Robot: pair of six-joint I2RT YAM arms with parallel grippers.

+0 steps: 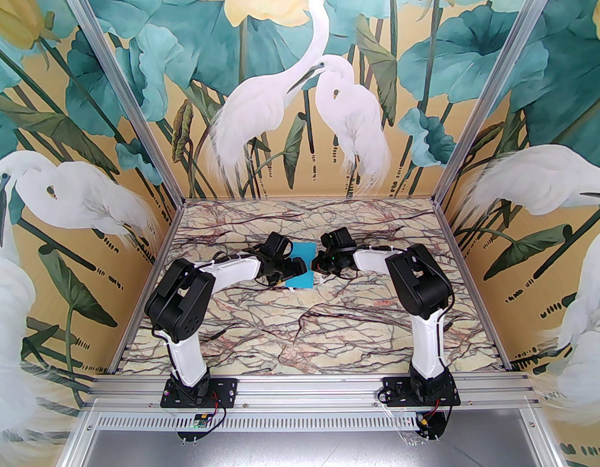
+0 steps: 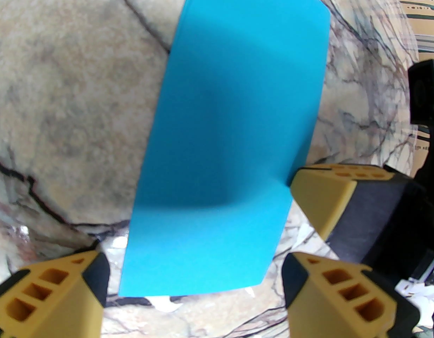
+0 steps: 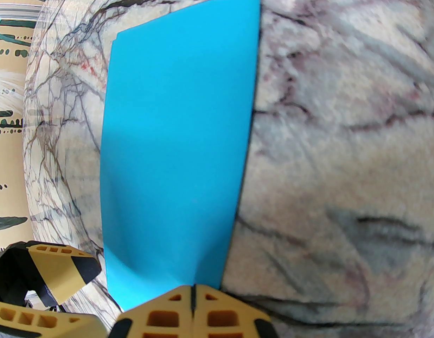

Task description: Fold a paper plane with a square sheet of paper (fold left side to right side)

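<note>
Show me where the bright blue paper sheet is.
In the top view, the bright cyan-blue paper sheet lies on the marble table between the open left gripper and the shut right gripper touching its right edge.

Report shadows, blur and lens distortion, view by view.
Top external: sharp, evenly lit. Left wrist: a soft shadow darkens the middle of the sheet of paper; fisheye bows its edges. Right wrist: the marble table beside it is smeared with blur.
</note>
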